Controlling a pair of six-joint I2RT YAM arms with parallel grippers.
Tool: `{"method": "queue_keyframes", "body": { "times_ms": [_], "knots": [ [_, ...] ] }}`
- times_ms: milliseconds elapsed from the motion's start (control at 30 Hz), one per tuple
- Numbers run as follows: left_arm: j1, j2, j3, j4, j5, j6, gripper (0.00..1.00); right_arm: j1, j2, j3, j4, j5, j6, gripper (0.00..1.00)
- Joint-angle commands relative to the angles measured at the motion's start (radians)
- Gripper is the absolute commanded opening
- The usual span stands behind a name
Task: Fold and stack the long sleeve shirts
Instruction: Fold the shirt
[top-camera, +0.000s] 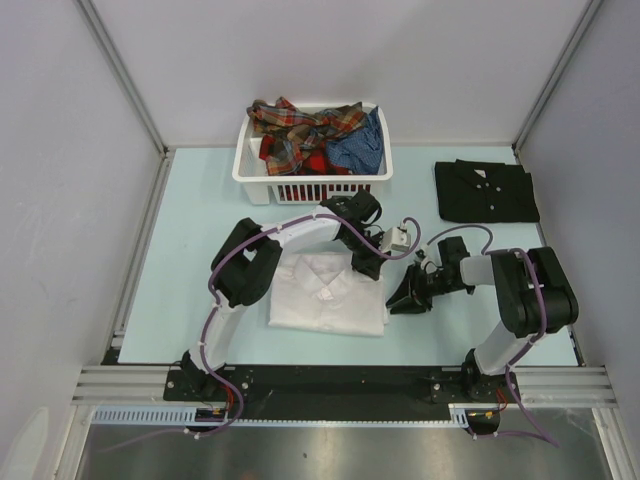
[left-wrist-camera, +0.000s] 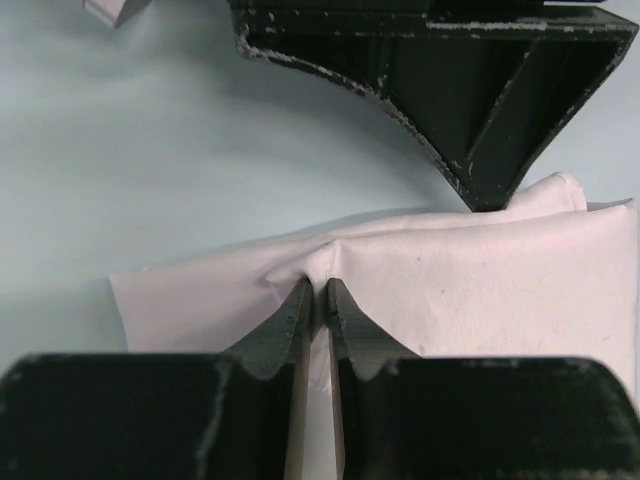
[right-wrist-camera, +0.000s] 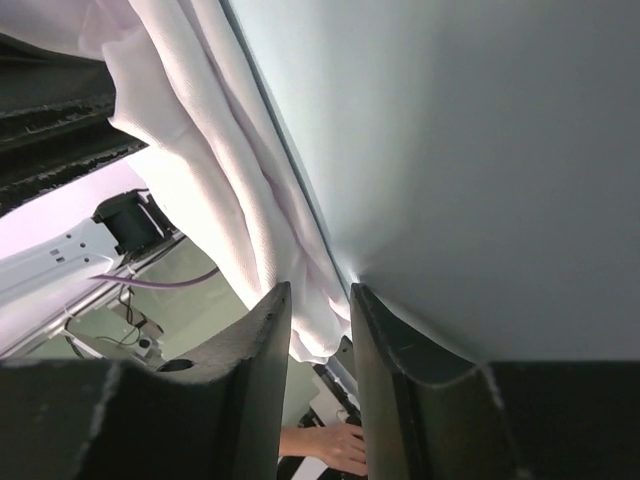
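A folded white shirt (top-camera: 322, 296) lies on the pale blue table in front of the arms. My left gripper (top-camera: 367, 266) is at its far right corner, and in the left wrist view the gripper (left-wrist-camera: 320, 284) is shut on a pinched ridge of the white cloth (left-wrist-camera: 480, 290). My right gripper (top-camera: 400, 299) sits low at the shirt's right edge. In the right wrist view its jaws (right-wrist-camera: 318, 291) stand apart, with the white shirt's edge (right-wrist-camera: 200, 150) hanging loose between them. A folded black shirt (top-camera: 487, 190) lies at the back right.
A white slatted basket (top-camera: 250, 165) at the back centre holds plaid shirts (top-camera: 300, 128) and a blue one (top-camera: 362, 148). Grey walls and metal rails close in the table (top-camera: 190, 230) on the left, right and back. The right gripper's black finger (left-wrist-camera: 470, 90) shows just beyond the left jaws.
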Motion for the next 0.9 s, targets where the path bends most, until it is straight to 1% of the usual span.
{"method": "queue_keyframes", "body": {
  "times_ms": [0, 100, 133, 200, 300, 400, 467, 500, 600, 633, 800, 867],
  "knots": [
    [0.002, -0.036, -0.006, 0.031, 0.016, -0.003, 0.15, 0.03, 0.006, 0.001, 0.037, -0.015, 0.039, 0.34],
    [0.005, -0.043, -0.016, 0.032, 0.022, -0.005, 0.14, 0.007, 0.006, 0.003, -0.012, -0.033, -0.002, 0.32],
    [0.006, -0.044, -0.024, 0.034, 0.023, -0.005, 0.14, -0.007, -0.004, -0.002, -0.027, -0.033, -0.014, 0.3],
    [0.006, -0.05, -0.03, 0.035, 0.02, -0.003, 0.14, -0.05, -0.048, -0.025, -0.05, -0.035, -0.029, 0.3],
    [0.009, -0.058, -0.042, 0.038, 0.022, -0.003, 0.13, -0.065, -0.096, -0.028, -0.058, -0.051, -0.034, 0.35],
    [0.008, -0.067, -0.064, 0.043, 0.025, -0.003, 0.14, -0.024, -0.105, -0.06, 0.006, -0.067, 0.019, 0.4],
    [0.008, -0.073, -0.072, 0.044, 0.019, -0.005, 0.14, 0.003, -0.111, -0.066, 0.031, -0.067, 0.029, 0.4],
    [0.008, -0.078, -0.078, 0.049, 0.019, -0.003, 0.14, 0.029, -0.114, -0.08, 0.04, -0.044, 0.039, 0.41],
    [0.011, -0.085, -0.087, 0.054, 0.017, -0.006, 0.14, 0.039, -0.114, -0.103, 0.072, 0.02, 0.072, 0.41],
    [0.009, -0.085, -0.088, 0.054, 0.017, -0.009, 0.14, 0.031, -0.113, -0.123, 0.072, 0.028, 0.095, 0.4],
    [0.011, -0.093, -0.102, 0.07, 0.026, -0.028, 0.13, 0.025, -0.111, -0.123, 0.072, 0.037, 0.095, 0.32],
    [0.012, -0.096, -0.104, 0.077, 0.029, -0.032, 0.12, 0.022, -0.11, -0.123, 0.071, 0.033, 0.095, 0.31]
  ]
}}
